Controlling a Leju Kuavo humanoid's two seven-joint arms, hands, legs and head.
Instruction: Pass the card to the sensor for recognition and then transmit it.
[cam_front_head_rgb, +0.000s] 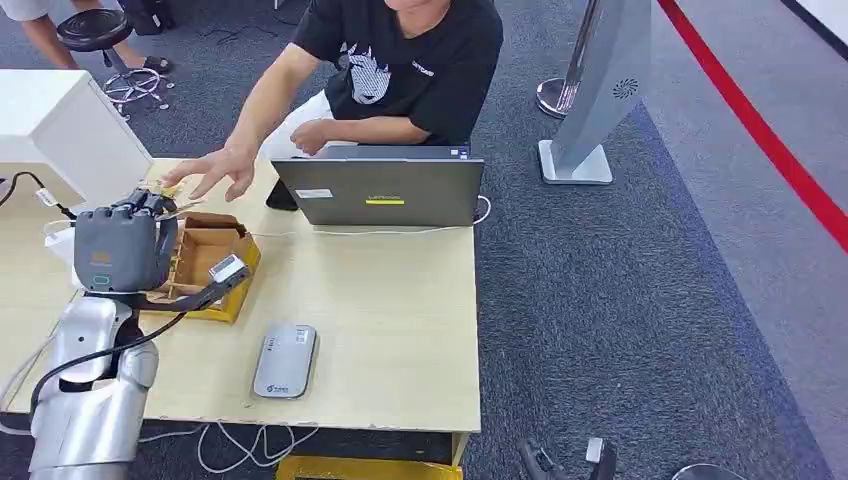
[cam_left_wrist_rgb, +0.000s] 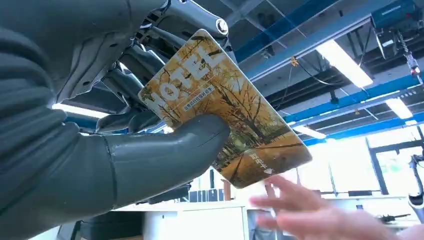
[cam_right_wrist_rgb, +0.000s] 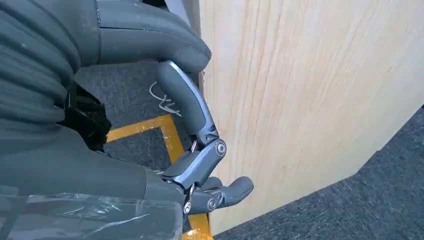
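Note:
My left hand (cam_front_head_rgb: 122, 245) is raised above the table's left side and pinches a hotel card. The card (cam_left_wrist_rgb: 225, 105) is orange-yellow with autumn trees and the word HOTEL; my thumb (cam_left_wrist_rgb: 165, 155) presses its face and the fingers (cam_left_wrist_rgb: 140, 60) back it. From above, just a thin edge of the card (cam_front_head_rgb: 186, 208) sticks out past the fingertips. A person's hand (cam_front_head_rgb: 215, 170) reaches toward it with spread fingers, close to the card but apart from it (cam_left_wrist_rgb: 310, 215). The grey sensor pad (cam_front_head_rgb: 285, 360) lies flat near the table's front edge. My right hand (cam_right_wrist_rgb: 200, 150) hangs beside the table edge, loosely bent, holding nothing.
A brown cardboard box (cam_front_head_rgb: 215, 255) sits right under my left hand. A grey laptop (cam_front_head_rgb: 385, 190) stands at the table's far side in front of the seated person. A white cabinet (cam_front_head_rgb: 60, 130) is at the far left. Cables hang off the front edge (cam_front_head_rgb: 250, 440).

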